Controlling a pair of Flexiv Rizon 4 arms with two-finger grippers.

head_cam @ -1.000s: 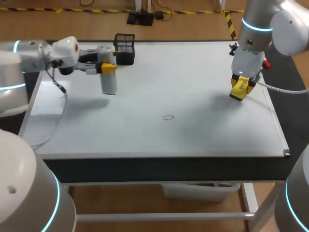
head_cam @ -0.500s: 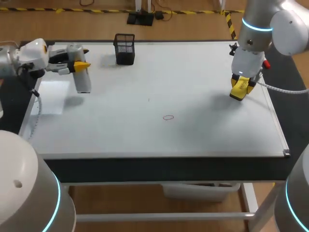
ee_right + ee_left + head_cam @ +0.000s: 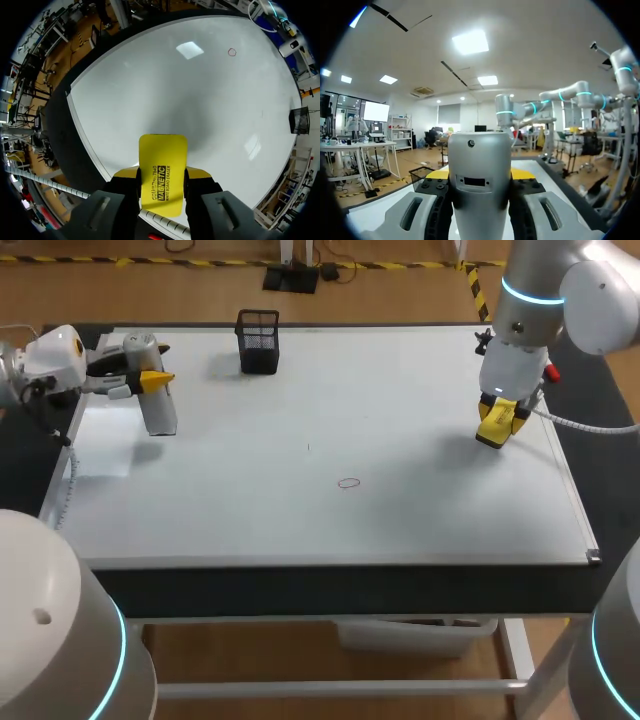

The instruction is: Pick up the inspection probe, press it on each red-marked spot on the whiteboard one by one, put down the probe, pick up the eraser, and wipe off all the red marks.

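The white board (image 3: 400, 510) takes up almost the whole counter (image 3: 340, 585), lying flat, with only the counter's dark edge showing along the front and down both sides.

The right arm comes in from the upper right of the frame and points straight down over the right part of the board. Its tool (image 3: 498, 420) is closed on the yellow eraser (image 3: 162, 165). In the wrist view the flat block sits squarely between the two yellow-tipped fingers and sticks out past them toward the board. It is low over the surface, but doesn't touch it.

The left arm is at the upper left of the frame, lying nearly level with its tool (image 3: 152, 380) pointing toward the right. That tool is clamped on the probe (image 3: 160, 412), a silver cylinder held upright with a finger on each side. One end stands above the fingers and the other hangs down over the board's left edge. From the left wrist the probe fills the space between the fingers, with the yellow tips just showing on either side of it.

A black mesh pen cup (image 3: 258, 340) stands upright near the board's far edge, left of centre in the upper part of the frame, well apart from both tools.

One small red ring (image 3: 348, 482) is drawn near the middle of the board, between the two arms and closer to the front edge.
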